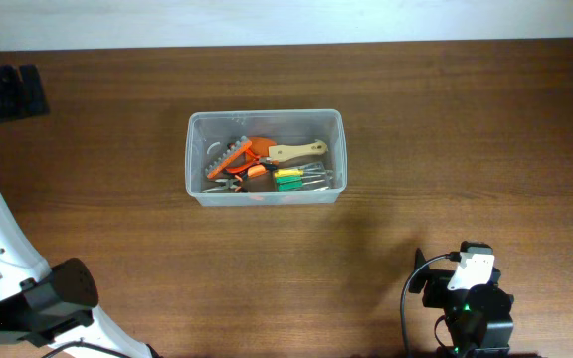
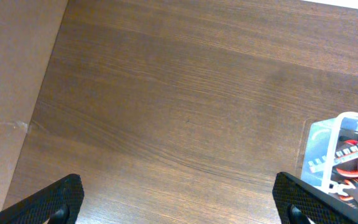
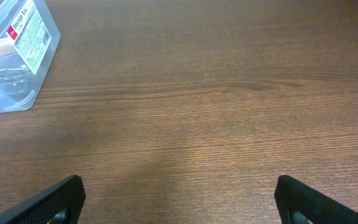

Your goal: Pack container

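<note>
The clear plastic container [image 1: 267, 195] stands in the middle of the table. Inside lie orange-handled pliers [image 1: 255, 159], a wooden-handled tool [image 1: 296, 151], green and yellow screwdrivers [image 1: 288, 179] and a grey bit holder [image 1: 229, 157]. My left gripper [image 2: 179, 202] is open and empty over bare table; the container's corner [image 2: 328, 146] shows at the lower right of the left wrist view. My right gripper [image 3: 179, 199] is open and empty over bare table, and the container's labelled corner [image 3: 20, 53] shows at the upper left of the right wrist view. Both grippers are well apart from the container.
The wooden table [image 1: 446, 129] fills all views. The left arm's body [image 1: 58, 293] sits at the front left and the right arm's body [image 1: 471, 298] at the front right. The left arm's black gripper [image 1: 13, 91] is at the back left corner.
</note>
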You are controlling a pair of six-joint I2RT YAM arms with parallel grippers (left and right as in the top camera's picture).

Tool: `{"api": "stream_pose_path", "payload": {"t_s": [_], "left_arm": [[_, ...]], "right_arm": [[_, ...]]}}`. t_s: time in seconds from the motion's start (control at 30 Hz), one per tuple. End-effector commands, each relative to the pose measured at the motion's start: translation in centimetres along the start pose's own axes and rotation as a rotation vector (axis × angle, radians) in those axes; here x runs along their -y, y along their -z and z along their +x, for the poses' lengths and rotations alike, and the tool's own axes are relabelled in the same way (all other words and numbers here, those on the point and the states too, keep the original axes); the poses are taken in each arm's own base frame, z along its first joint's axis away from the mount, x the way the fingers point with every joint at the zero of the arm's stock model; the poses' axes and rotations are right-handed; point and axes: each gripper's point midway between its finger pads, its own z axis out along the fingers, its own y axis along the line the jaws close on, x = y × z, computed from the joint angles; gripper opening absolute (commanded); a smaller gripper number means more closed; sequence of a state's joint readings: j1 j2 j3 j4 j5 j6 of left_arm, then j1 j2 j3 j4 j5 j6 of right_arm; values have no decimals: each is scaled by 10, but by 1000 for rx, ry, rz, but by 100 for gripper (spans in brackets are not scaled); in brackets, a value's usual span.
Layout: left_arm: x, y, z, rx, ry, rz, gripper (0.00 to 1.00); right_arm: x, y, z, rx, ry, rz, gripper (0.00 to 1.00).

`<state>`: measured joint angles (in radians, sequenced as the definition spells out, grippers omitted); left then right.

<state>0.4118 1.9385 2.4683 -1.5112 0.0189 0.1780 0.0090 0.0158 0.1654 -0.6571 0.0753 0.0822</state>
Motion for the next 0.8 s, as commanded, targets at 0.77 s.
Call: {"api": "stream_pose_path", "payload": {"t_s": [0.77], "left_arm": [[103, 198, 101, 818, -225, 142, 99]], "right_arm": [[4, -1, 0, 8, -7, 22, 98]]}}
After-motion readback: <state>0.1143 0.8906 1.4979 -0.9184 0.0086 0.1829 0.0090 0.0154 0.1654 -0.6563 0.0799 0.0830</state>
